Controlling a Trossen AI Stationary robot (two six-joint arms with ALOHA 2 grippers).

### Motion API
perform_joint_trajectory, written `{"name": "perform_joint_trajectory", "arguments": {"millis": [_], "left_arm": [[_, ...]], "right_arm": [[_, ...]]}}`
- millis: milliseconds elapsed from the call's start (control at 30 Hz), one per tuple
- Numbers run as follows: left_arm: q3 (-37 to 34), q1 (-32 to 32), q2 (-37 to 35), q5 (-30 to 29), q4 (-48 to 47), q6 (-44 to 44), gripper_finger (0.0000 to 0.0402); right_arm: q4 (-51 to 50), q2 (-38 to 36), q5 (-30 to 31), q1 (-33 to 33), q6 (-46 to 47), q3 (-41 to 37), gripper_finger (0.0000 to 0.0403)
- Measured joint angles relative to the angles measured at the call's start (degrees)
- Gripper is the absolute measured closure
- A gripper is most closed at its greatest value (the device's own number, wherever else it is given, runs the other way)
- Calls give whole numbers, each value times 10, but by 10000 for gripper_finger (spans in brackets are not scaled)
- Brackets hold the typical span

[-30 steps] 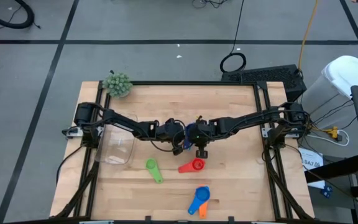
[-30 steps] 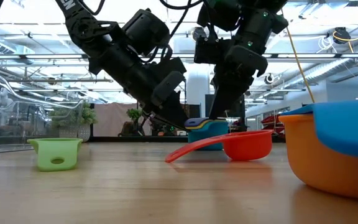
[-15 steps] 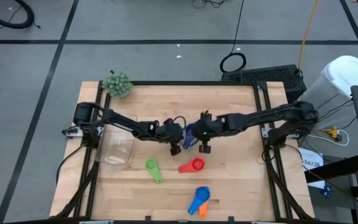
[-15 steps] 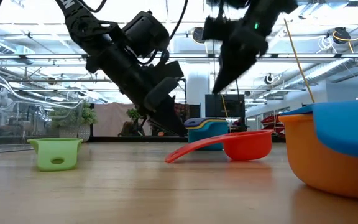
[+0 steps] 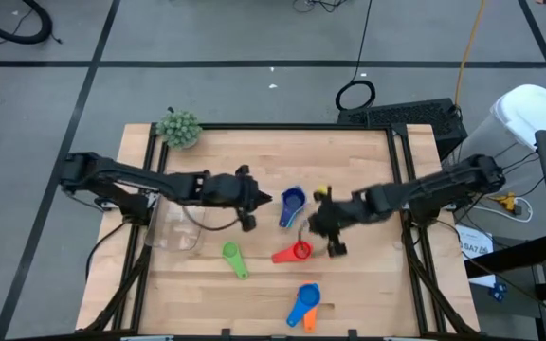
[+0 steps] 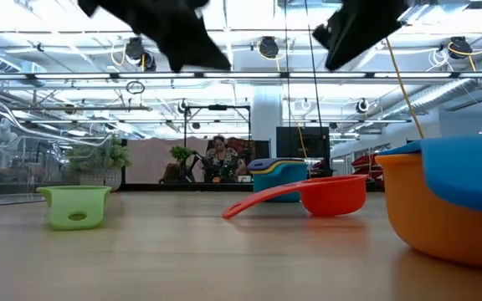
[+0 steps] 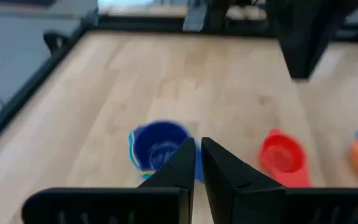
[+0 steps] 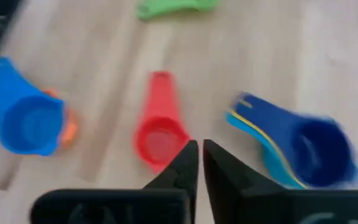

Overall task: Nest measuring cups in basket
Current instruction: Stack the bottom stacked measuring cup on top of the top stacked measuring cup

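A dark blue measuring cup (image 5: pixel 292 203) stands on the table's middle, nested on a yellow and a lighter blue one whose rims show in the right wrist view (image 8: pixel 303 148). The red cup (image 5: pixel 297 252), the green cup (image 5: pixel 235 259) and a light blue cup in an orange one (image 5: pixel 303 305) lie nearer the near edge. The clear basket (image 5: pixel 178 225) sits at the left. My left gripper (image 5: pixel 265 199) hovers left of the dark blue stack and my right gripper (image 5: pixel 313 225) to its right, above the red cup. Both are shut and hold nothing.
A green succulent plant sits at the table's far left corner. The orange and light blue pair (image 6: pixel 454 201) stands close to the low camera. Bare wood lies along the far side and on the right half of the table (image 5: pixel 368 161).
Both arms have risen from the dark blue stack and drawn apart: the left gripper back toward the table's left, the right gripper toward the right and near edge. The stack has stayed standing on the table where it was.
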Motion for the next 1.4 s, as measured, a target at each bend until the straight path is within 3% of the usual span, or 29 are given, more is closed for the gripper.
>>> {"name": "perform_joint_trajectory", "arguments": {"millis": [300,500,600,767,867,1100,1400], "left_arm": [[0,-63,-113,-11,-24,49,369],[0,-102,-155,-52,-15,88,367],[0,-117,-162,-56,-20,86,345],[0,-144,-163,-80,-33,61,268],[0,-157,-163,-86,-45,35,222],[0,-192,-162,-128,-47,15,164],[0,-218,-162,-146,-48,6,179]], "right_arm": [[51,15,-43,87,112,1,276],[68,81,-41,118,107,32,233],[33,132,-39,118,64,99,228],[-107,225,-23,112,-10,245,228],[-179,268,-24,112,-25,294,227],[-217,322,-52,132,-6,296,227],[-156,334,-58,134,22,273,227]]}}
